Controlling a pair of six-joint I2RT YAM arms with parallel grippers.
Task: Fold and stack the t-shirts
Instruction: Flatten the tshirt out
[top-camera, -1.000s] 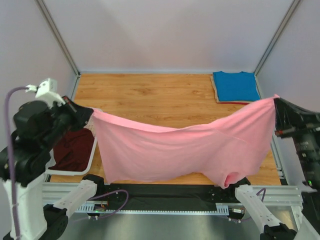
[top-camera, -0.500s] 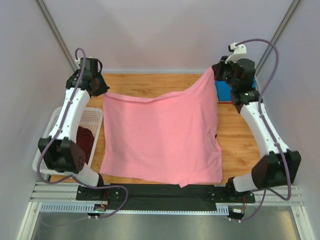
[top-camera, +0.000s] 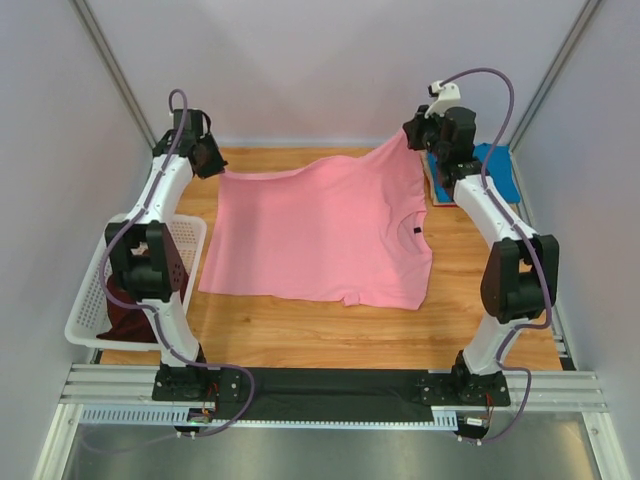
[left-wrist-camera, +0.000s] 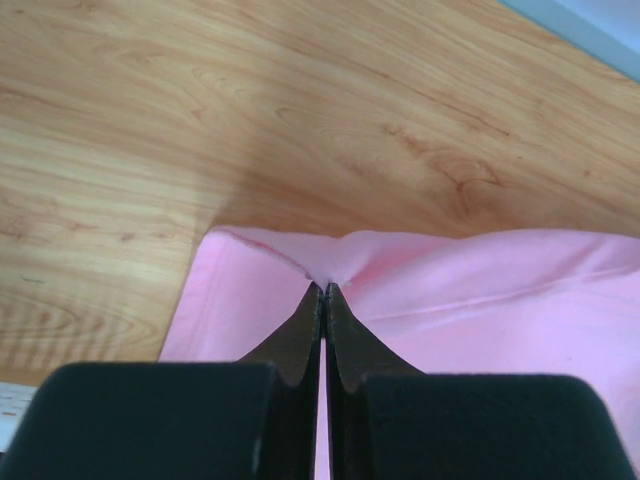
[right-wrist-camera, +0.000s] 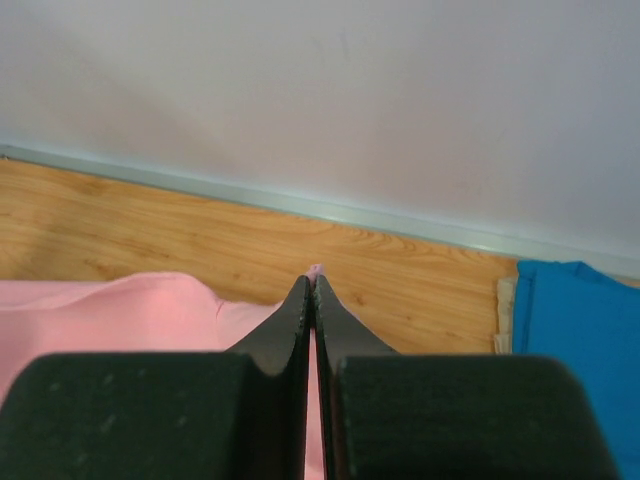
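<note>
- The pink shirt (top-camera: 320, 225) lies spread over the middle of the table (top-camera: 300, 335). Its near edge is flat on the wood, and its neck opening faces the right side.
- The left gripper (top-camera: 214, 168) is at the pink shirt's far-left corner. In the left wrist view its jaws are pressed together with a pinch of pink cloth at their tips.
- The right gripper (top-camera: 412, 138) is at the pink shirt's far-right corner, clamped on a small tuft of the cloth. That corner rises off the table in a peak up to the jaws.
- Between the two held corners, the pink shirt's far edge sags slightly and runs roughly straight.
- The blue shirt (top-camera: 495, 170) lies folded flat, just right of the pink shirt's far-right corner and behind the right arm. A pale layer shows along its left edge.
- The basket (top-camera: 185, 235) stands just left of the pink shirt, behind the left arm.
- The maroon shirt (top-camera: 125, 320) sits bunched in the basket's near end, left of the pink shirt's near-left corner.
- Both arms reach out to the far side of the pink shirt, near the wall (top-camera: 320, 70).
</note>
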